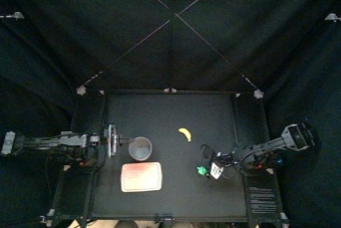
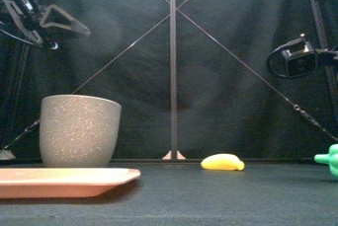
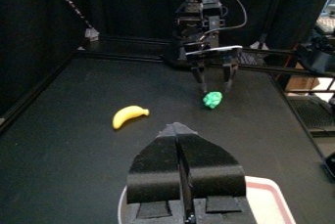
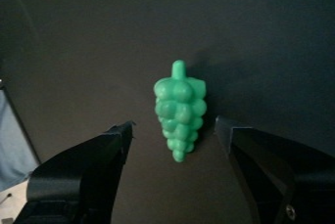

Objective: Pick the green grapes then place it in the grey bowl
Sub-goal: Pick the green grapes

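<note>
- Nearest the front edge: pink tray, flat on the table's left half, nothing on it.
- Just behind, on the right half: green grapes, lying flat on the bare table, well apart from the tray and touching nothing. One moulded bunch, with a short stem at one end, broad below it, tapering to a point.
- Right gripper: hangs above the grapes, clear of them. Jaws are spread, and in its wrist view they stand one on each side of the bunch's long axis. Nothing held.
- Handling, as a judgement: a small toy, probably light and fairly stiff, with a knobbly surface that should give the pads some bite. Little risk of breakage. The taper is the hazard, since a pinch near the tip would likely squeeze it out of the jaws. The stem looks too thin to hold.
- Best hold: across the broad part below the stem. The bunch lies low, so the jaws must come down nearly to the tabletop.
- Further back, left of centre: grey bowl, a tall speckled cup, upright and open-mouthed.
- Left gripper: jaws pressed together, empty, resting near the cup.
- Farthest back: yellow banana, near mid-table, no part of the task.
</note>
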`<state>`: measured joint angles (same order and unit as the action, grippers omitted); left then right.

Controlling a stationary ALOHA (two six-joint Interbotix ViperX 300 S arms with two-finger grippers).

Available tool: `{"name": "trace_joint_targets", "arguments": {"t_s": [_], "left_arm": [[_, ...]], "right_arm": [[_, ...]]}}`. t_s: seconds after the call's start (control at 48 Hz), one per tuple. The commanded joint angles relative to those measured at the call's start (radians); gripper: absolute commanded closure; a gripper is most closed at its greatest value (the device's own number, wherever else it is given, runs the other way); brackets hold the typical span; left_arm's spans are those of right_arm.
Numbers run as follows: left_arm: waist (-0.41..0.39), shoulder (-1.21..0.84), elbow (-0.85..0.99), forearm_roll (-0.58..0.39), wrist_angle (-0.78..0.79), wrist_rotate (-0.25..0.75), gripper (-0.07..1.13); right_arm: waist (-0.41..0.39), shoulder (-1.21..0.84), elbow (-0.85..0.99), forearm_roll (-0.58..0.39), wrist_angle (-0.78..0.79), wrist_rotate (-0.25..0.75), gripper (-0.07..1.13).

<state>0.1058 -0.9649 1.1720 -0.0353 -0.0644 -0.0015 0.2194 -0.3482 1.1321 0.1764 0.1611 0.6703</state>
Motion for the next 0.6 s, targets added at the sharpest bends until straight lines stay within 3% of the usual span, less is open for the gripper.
{"name": "trace_joint_targets", "arguments": {"t_s": [0.021,0.312,0.604], "left_arm": [[0.002,0.003,-0.012,-0.002,-0.011,0.000,0.90],[0.002,0.003,-0.002,-0.020,-0.011,0.002,0.90],[0.003,0.003,0.006,-0.028,-0.011,0.003,0.90]], "right_arm": [[-0.028,0.038,-0.021,-0.020,-0.025,0.002,0.06],[-0.034,0.118,-0.026,-0.029,-0.127,0.000,0.09],[-0.026,0.156,-0.038,-0.006,-0.138,0.002,0.39]]}}
